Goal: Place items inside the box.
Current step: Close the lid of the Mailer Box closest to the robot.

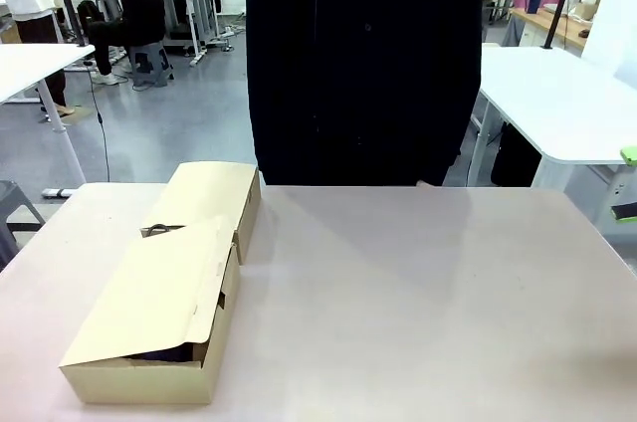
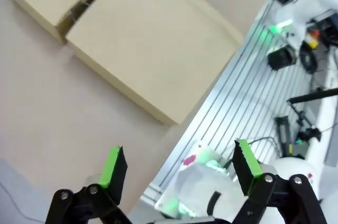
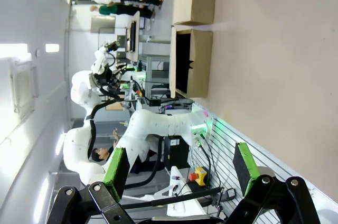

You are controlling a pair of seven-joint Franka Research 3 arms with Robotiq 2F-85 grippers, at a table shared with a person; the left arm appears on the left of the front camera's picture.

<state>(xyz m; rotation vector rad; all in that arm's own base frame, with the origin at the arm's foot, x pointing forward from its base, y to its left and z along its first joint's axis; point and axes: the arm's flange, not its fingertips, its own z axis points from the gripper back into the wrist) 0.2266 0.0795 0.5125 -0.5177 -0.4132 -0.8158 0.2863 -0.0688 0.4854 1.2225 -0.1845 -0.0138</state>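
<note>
Left gripper (image 2: 179,163) was open, green pads wide apart, nothing between them. It hung over the near table edge, with the slotted metal base rail (image 2: 237,102) and a white arm's base under it. Beyond the fingers, the cardboard box (image 2: 150,42) lay on the beige table (image 2: 47,113), seen from above, lid panel covering most of it.

Right gripper (image 3: 179,167) was open too, jaws at full spread, empty. It sat off the table, looking sideways along it; the left arm (image 3: 158,126) crossed its view, box (image 3: 195,60) farther out with a dark interior showing through the opening.

Front view: box (image 1: 159,317) on the robot's left side of the table (image 1: 418,303), long axis running away from the camera. Lid flap was down but not flush, gap at the near end. Something dark (image 1: 164,353) was visible inside through that gap; couldn't tell which item. Person in dark clothing (image 1: 363,64) stood at the far edge, centre.
</note>
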